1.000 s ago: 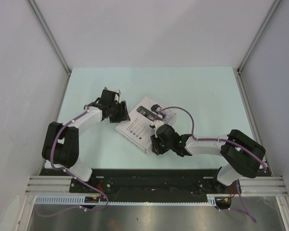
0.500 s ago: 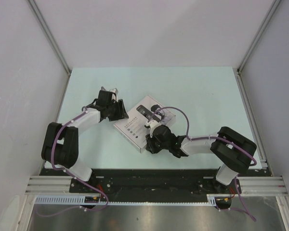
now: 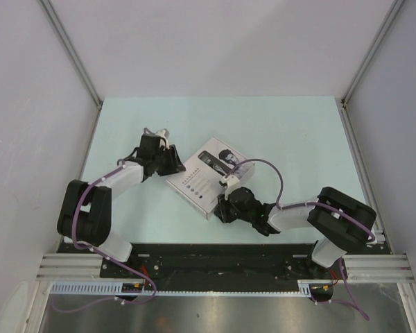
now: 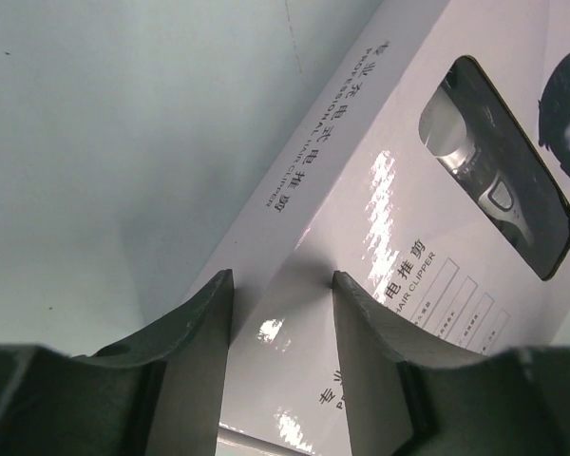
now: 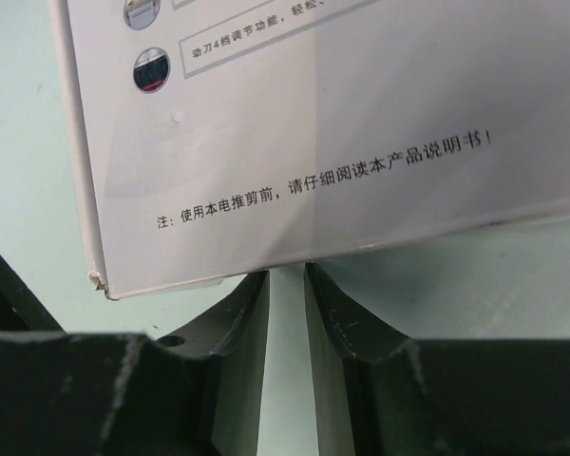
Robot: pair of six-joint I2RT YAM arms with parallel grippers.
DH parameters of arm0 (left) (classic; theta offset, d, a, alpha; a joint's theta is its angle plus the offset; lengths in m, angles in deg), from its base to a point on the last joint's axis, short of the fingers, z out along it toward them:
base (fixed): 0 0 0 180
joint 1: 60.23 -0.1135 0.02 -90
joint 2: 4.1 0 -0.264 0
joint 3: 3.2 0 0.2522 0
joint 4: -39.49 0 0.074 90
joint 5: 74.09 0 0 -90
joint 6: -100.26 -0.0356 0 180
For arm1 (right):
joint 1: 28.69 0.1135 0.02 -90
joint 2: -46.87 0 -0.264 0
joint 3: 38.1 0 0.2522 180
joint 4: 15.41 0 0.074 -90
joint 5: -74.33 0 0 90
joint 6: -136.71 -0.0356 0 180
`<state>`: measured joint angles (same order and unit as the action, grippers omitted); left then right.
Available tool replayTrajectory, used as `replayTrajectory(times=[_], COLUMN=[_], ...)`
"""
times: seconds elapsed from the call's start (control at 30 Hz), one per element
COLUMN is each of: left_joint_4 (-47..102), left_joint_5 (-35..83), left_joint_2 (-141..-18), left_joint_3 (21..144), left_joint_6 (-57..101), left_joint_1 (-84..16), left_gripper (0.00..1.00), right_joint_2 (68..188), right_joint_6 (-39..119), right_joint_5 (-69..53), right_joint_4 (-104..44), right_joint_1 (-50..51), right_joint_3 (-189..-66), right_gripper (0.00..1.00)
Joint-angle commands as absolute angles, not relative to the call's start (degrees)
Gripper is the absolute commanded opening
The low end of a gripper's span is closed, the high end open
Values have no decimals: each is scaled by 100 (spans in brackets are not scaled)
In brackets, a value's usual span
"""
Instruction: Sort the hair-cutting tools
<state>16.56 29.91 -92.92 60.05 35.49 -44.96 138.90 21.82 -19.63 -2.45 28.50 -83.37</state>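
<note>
**Item:** white box (image 3: 201, 184), lid on, lying askew at the centre of the top view on the pale table (image 3: 298, 139).

**Tools:** none in sight. I judge they are inside the box. The clipper image (image 4: 499, 166) on the lid may be print or a window; I cannot tell which.

**Left gripper** (image 4: 282, 285): at the box's upper-left end, jaws spread, with the box's edge between them. I see no firm contact.

**Right gripper** (image 5: 286, 275): at the box's lower edge, jaws a narrow slit apart. The tips are hidden behind the card, so I cannot tell whether they pinch anything.

**Risks:**
- Left jaws biting the corner could dent the card or skid the box toward the lower right.
- Right tips could lever the edge up, tip the box and spill loose parts.
- Both arms pushing at once could twist the box out of either hold.

**Hidden or unclear:**
- The contents and their layout.
- How the lid opens.
- Both sets of fingertips in the top view, which the wrists mask.
- The box's far end, cut off in both wrist views.
</note>
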Motion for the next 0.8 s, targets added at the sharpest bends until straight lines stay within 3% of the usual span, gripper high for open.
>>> replayTrajectory(times=[0.0,0.37,0.6,0.7,0.73,0.77], left_joint_4=[455,1026,1044,1027,1026,1035], left_joint_5=[4666,5572,5082,4888,4713,4711], left_joint_2=[-9314,-9252,-9199,-9068,-9024,-8945], left_joint_3=[5556,5134,5160,5143,5134,5160], left_joint_6=[4128,4682,4524,4445,4401,4296], left_joint_1=[-4019,-3720,-3755,-3773,-3773,-3773], left_gripper=[46,45,45,59,73,78], right_joint_2=[13784,13652,12969,12169,12010,11643], right_joint_6=[1903,1384,1252,1427,1462,1454], right_joint_5=[-3078,-2920,-3323,-3212,-3114,-3053], right_joint_4=[27,466,-340,-1000,-1141,-1455], right_joint_1=[2712,2431,2361,2334,2317,2308], right_joint_3=[-8061,-7621,-7559,-7559,-7568,-7577], right_gripper=[28,25,25,18,18,18])
